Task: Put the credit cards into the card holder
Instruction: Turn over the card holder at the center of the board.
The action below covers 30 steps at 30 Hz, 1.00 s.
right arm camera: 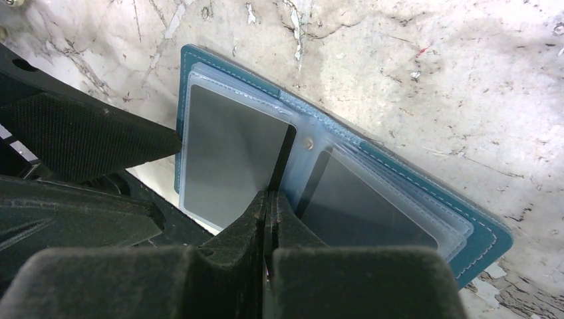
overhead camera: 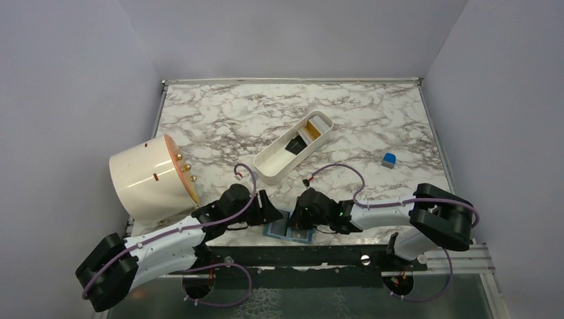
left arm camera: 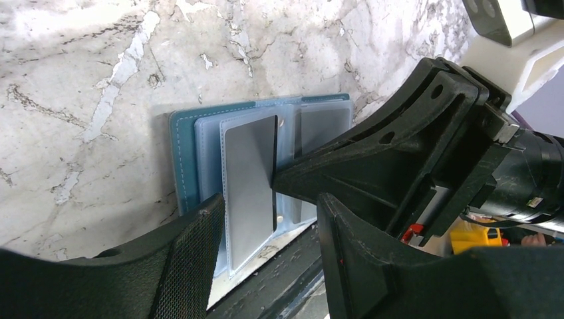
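Right wrist view is showing the right gripper [right arm camera: 269, 199] with its fingers pinching tight on an edge of a dark credit card [right arm camera: 229, 156], which is sitting in a clear pocket of the open card holder [right arm camera: 489, 238]. That holder is lying at the near edge of the marble surface [overhead camera: 219, 113]. The left gripper [left arm camera: 269, 206] is hovering at its left side, fingers half open. More credit cards [overhead camera: 302, 136] are lying in the white tray [overhead camera: 273, 166] farther back.

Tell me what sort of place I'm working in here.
Probably a robot test cell in a lab: plain walls box in a marble-patterned table, with the left arm and right arm bolted at its near edge.
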Motion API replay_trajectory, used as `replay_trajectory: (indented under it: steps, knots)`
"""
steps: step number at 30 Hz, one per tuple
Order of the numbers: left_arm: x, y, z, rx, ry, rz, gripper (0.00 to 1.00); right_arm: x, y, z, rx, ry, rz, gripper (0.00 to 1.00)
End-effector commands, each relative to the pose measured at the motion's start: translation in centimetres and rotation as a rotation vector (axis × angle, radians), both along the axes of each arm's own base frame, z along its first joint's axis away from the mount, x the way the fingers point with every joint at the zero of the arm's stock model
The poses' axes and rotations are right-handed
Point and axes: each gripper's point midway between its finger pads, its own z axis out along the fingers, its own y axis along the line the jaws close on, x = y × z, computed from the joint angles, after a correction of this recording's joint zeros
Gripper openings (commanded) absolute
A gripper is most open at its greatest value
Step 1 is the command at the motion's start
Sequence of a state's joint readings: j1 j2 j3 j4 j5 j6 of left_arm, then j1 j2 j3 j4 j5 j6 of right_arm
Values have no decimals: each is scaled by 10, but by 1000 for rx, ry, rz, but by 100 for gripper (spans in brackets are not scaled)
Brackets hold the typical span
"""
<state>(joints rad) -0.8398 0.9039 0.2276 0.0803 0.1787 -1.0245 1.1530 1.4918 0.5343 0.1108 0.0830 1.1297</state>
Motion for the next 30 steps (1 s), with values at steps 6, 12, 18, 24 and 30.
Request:
replay_trajectory:
  steps: [6, 12, 18, 24, 30]
  knots:
    - [-8, -12, 24, -133, -1, -34, 55, -8, -14, -23, -75, 7, 21, 1]
    - [-14, -20, 37, -226, 16, -56, 55, 1, -5, -8, -44, -68, 49, 7]
    - [-17, -24, 43, -253, 32, -73, 55, 10, -4, 8, -37, -133, 55, 12]
    - [-19, -29, 49, -283, 33, -79, 56, 15, -7, 24, -33, -184, 50, 15]
    - [-20, -33, 49, -284, 36, -83, 56, 20, -23, 38, -49, -217, 5, 18]
